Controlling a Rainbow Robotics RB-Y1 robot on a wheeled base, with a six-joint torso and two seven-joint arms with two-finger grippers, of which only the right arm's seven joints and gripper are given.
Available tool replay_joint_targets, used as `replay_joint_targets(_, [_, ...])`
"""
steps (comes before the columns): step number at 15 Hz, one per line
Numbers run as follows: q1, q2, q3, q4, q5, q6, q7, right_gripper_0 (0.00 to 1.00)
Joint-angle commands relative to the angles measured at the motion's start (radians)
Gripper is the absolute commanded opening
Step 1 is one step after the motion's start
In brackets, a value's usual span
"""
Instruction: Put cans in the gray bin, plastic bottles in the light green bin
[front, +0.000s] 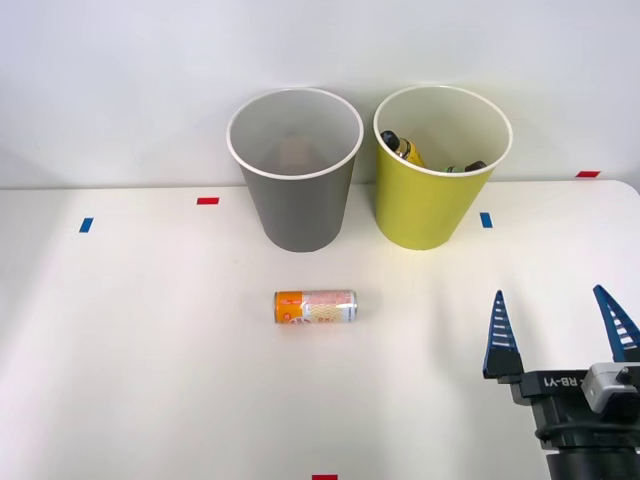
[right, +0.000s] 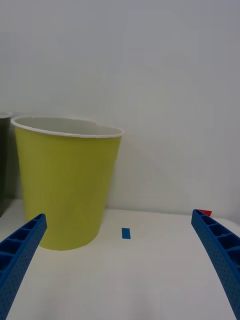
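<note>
One orange and white can (front: 315, 306) lies on its side mid-bench, just in front of the gray bin (front: 296, 190). The light green bin (front: 438, 190), to its right, already shows a yellow bottle (front: 404, 147) and a dark-tipped one (front: 472, 167) inside. The right tool (front: 560, 322) hovers near and right, fingers spread wide, empty. Likely next: move left, straddle the can across its narrow body, then lift above the gray rim. The white bench (front: 120, 380) carries red and blue tape marks (front: 207, 201); a plain pale wall (front: 120, 80) stands behind.
</note>
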Motion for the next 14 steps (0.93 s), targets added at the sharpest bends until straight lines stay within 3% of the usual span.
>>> replay_joint_targets(1, [0.045,0.027,-0.042,0.0,0.151,0.031,-0.235,1.0])
replay_joint_targets(7, [0.183,0.113,-0.1,0.0,0.503,0.053,-0.785,1.0])
replay_joint_targets(9, [0.209,0.145,-0.106,0.016,0.579,0.057,-0.893,1.0])
replay_joint_targets(12, [0.214,0.218,-0.177,0.094,0.757,0.022,-1.053,1.0])
replay_joint_targets(14, [0.226,0.226,-0.194,0.097,0.789,0.022,-1.136,1.0])
